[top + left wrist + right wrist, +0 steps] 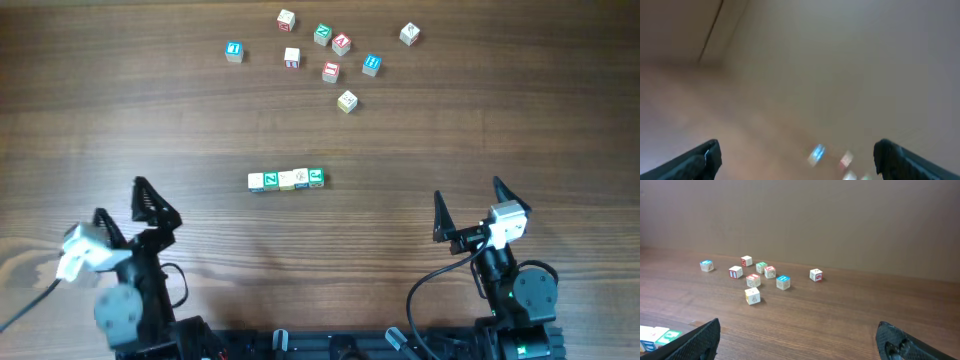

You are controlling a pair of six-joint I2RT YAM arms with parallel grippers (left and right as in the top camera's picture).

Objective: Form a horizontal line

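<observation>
Row of tiny pale wooden letter cubes, touching side to side, lies straight and level near the middle of the dark brown wood-grain counter. Its top faces show white, green and cream, with a green-blue one at the right end. In the right wrist view only one end of the row shows, at the bottom left corner.

Farther from the arms, well apart from the row, nine loose wooden letter cubes lie scattered with gaps between them, their faces marked in blue, red, green and cream. One blue-faced cube sits off to the left of the cluster and one pale cube off to the right. The right wrist camera sees the same scatter in front of a plain wall.

Nearer the arms, the left tool stands spread wide with nothing between its fingers, below and left of the row. Its wrist view is heavily blurred. The right tool is likewise spread wide and empty, below and right of the row.
</observation>
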